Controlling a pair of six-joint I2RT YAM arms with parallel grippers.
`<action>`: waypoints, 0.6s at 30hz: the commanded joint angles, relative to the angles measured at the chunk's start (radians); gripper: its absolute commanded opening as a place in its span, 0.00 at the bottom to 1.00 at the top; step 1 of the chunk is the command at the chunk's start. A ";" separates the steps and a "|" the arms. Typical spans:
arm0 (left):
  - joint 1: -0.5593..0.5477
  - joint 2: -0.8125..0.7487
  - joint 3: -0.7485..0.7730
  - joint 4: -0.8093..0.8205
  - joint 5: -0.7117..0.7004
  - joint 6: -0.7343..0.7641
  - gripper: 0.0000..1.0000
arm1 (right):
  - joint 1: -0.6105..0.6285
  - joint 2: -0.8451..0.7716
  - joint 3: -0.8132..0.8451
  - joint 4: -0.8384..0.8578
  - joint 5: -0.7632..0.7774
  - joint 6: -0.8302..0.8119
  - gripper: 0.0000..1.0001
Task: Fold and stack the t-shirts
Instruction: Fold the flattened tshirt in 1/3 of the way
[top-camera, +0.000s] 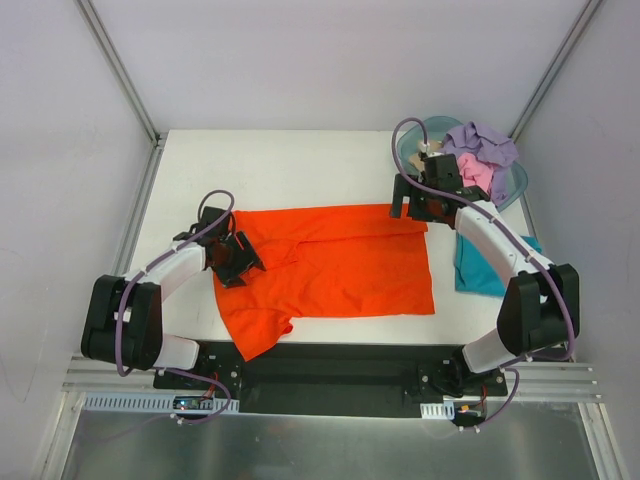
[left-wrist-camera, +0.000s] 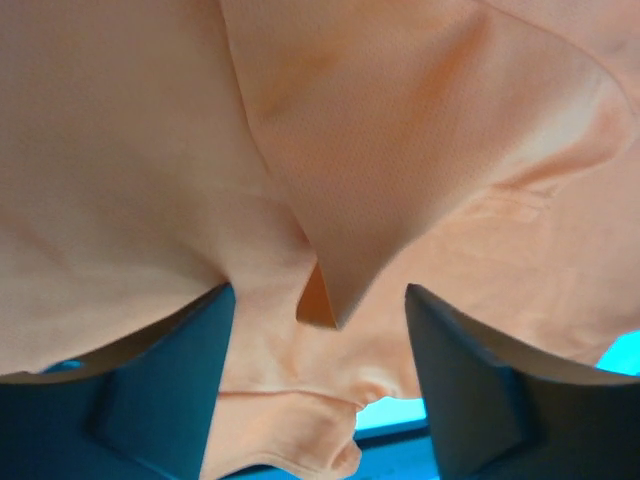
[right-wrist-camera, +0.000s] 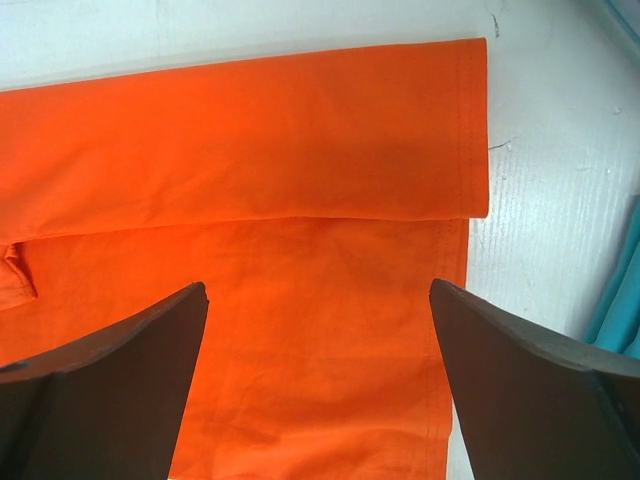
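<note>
The bright orange t-shirt (top-camera: 335, 265) lies spread flat on the white table (top-camera: 300, 170), its far edge folded over toward me. At the shirt's left end, my left gripper (top-camera: 235, 258) stands open low over bunched orange cloth (left-wrist-camera: 300, 120), and a folded flap points between its fingers (left-wrist-camera: 160, 400). My right gripper (top-camera: 413, 205) hovers open above the shirt's far right corner, nothing between its fingers (right-wrist-camera: 520, 380); the folded edge and side hem (right-wrist-camera: 470, 130) show below it. A teal t-shirt (top-camera: 485, 268) lies at the right edge. Lavender (top-camera: 485, 143) and pink (top-camera: 478, 172) t-shirts fill the tub.
The translucent blue-green tub (top-camera: 420, 140) stands at the back right corner, close behind my right gripper. White walls and metal frame posts (top-camera: 125, 75) enclose the table. One orange sleeve (top-camera: 255, 335) reaches the near edge by the black base rail (top-camera: 330, 375).
</note>
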 joint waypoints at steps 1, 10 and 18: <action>0.010 -0.087 0.044 -0.046 0.031 0.033 0.78 | 0.007 -0.066 -0.001 0.043 -0.059 -0.044 0.97; 0.011 -0.134 0.196 -0.058 0.002 0.075 0.99 | 0.051 -0.040 0.032 0.036 -0.165 -0.081 0.97; 0.057 0.085 0.357 -0.032 -0.031 0.107 0.99 | 0.281 0.144 0.069 0.216 -0.423 0.141 0.99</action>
